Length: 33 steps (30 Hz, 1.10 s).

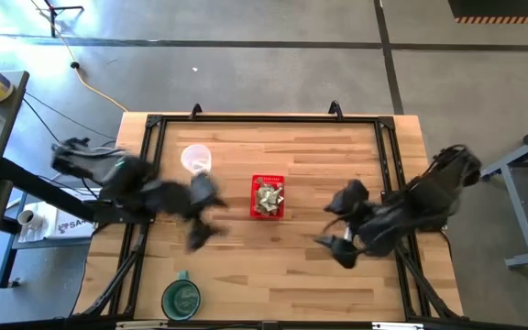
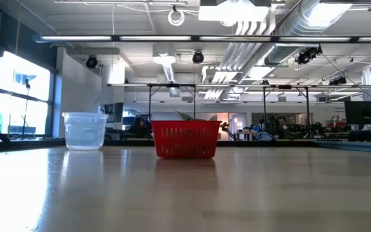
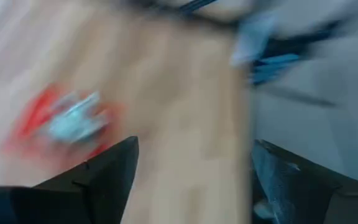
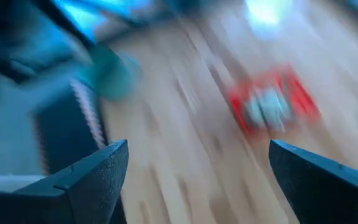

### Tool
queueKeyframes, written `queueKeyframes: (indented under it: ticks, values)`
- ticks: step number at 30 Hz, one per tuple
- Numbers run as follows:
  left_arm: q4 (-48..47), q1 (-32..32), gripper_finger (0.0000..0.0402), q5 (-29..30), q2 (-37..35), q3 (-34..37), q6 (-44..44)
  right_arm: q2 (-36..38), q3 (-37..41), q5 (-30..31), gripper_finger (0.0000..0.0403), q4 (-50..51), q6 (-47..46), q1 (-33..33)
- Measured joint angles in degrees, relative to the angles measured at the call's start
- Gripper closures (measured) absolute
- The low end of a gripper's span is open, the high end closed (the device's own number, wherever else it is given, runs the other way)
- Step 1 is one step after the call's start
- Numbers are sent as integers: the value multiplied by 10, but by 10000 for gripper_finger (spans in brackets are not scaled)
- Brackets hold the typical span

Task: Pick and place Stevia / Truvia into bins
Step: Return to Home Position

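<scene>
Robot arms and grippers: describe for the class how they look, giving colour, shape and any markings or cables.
The left arm and right arm are both dark, almost black, built of chunky jointed segments. The left gripper's fingers and the right gripper's fingers are broad, flat, dark wedges with angular edges. No markings or cables on them can be made out.

- I work in a big open lab or industrial workshop, not a home.
- Overhead in the low view, an unfinished ceiling carries silver ducts (image 2: 295, 22) and long strip lights (image 2: 108, 39).
- Past my wooden table (image 1: 264, 266), toward twelve o'clock, stand rows of benches with monitors (image 2: 364, 111).
- Tall windows (image 2: 21, 77) sit at about ten o'clock.
- Grey concrete floor (image 1: 246, 55) surrounds the table, with a yellow cable (image 1: 94, 89) trailing at ten o'clock.
</scene>
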<state>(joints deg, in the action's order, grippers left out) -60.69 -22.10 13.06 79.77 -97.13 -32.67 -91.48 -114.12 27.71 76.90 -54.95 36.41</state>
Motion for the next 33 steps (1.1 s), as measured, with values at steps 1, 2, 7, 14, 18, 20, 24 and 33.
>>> queueKeyframes:
  ticks: [1,2,7,14,18,20,24,33]
  values:
    - [62,-18,49,0,-24,25,26,13,-4,15,26,-40,49,0]
    - [126,-33,45,-7,-42,62,56,26,-2,25,26,-86,88,3]
    - [683,-78,32,-55,-88,388,128,78,222,53,26,-428,164,37]
    - [817,26,34,-129,-243,571,141,191,510,-298,25,-762,243,-106]
    - [576,64,37,-103,-408,572,150,441,580,-236,27,-677,255,-115]
    - [518,61,36,-53,-481,577,135,508,652,-175,25,-646,258,-94]
    - [532,12,34,-35,-562,638,143,610,784,-153,23,-714,307,-67]
    - [631,22,39,115,-636,812,144,806,998,-110,23,-858,361,-72]
